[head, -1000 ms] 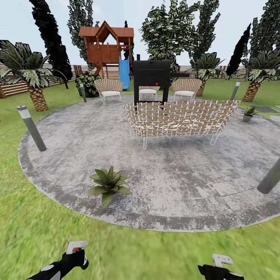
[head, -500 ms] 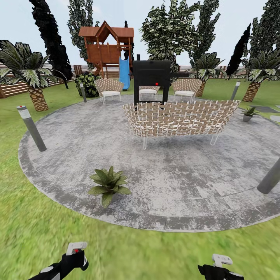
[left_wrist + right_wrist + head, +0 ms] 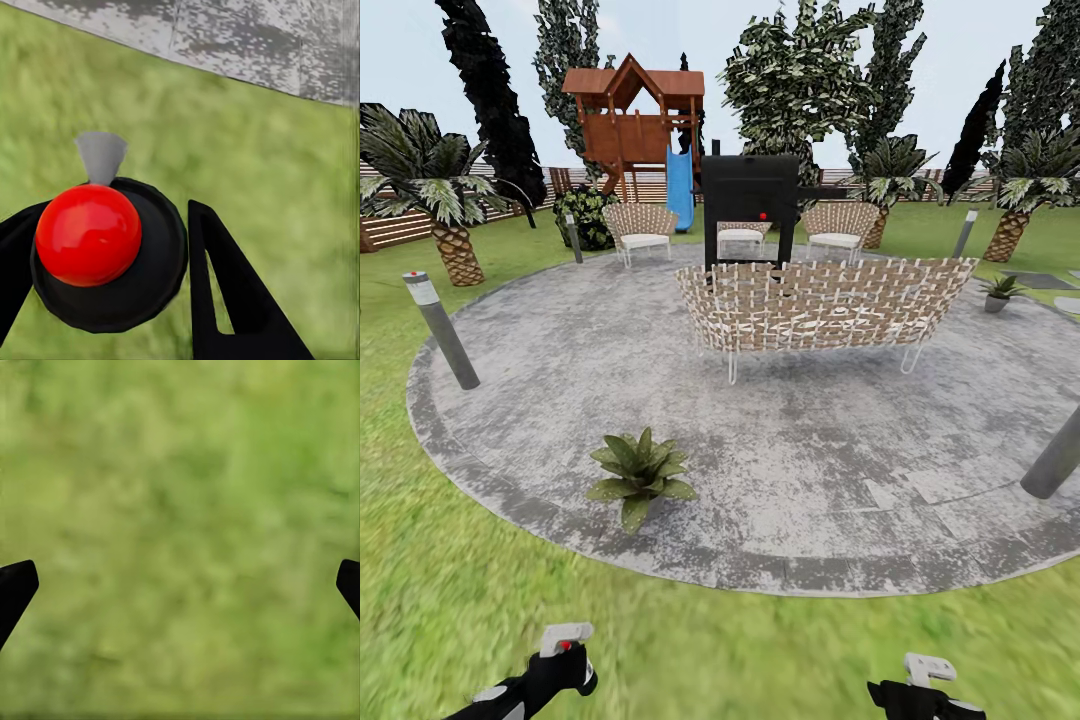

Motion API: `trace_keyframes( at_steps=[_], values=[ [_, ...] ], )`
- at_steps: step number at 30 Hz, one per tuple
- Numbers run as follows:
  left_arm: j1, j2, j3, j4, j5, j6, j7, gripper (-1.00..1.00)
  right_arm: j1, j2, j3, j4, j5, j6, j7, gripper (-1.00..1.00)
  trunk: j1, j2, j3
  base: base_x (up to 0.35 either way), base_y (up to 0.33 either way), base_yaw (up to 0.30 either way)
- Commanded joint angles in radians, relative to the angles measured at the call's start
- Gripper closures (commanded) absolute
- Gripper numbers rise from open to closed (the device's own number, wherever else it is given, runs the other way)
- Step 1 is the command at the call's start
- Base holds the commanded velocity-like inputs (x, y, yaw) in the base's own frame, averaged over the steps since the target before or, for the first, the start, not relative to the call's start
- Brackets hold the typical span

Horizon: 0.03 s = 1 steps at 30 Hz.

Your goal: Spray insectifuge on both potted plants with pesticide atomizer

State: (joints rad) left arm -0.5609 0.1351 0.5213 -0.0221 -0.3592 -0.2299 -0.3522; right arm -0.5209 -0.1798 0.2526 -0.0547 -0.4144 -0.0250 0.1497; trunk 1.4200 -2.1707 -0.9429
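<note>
1. Grey mottled paving, a round pad with a darker rim, ringed by green lawn; the scene sits as it did a second ago.
2. Left gripper: low at the head view's edge, slightly lower and further inward than a second ago. Its black fingers are closed around the pesticide atomizer, a black rounded body with a glossy red dome and a small grey flared nozzle, held over the grass near the paving's edge.
3. Right gripper: black, with a white piece on top, at the head view's lower edge; position almost unchanged. In the right wrist view its fingertips stand wide apart over blurred grass with nothing between them.
4. Near potted plant: low rosette of broad pointed leaves, on the paving's near left part.
5. Far potted plant: small, in a grey pot, at the paving's right edge beside the sofa.
6. Wicker sofa: woven lattice, thin white legs, centre of the pad.
7. Black grill: boxy, one red dot, behind the sofa.
8. No legible writing or labels.
</note>
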Motion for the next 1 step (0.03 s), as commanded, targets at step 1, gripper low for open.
trace_keyframes(
  at_steps=[1],
  values=[
    [-0.001, -0.003, 0.009, 0.001, -0.009, -0.003, -0.002, 1.00, -0.001, 0.000, 0.008, 0.001, -0.010, -0.003, 0.004, -1.00, 0.000, 0.000, -0.001, 0.000, 0.000, 0.000]
  ],
)
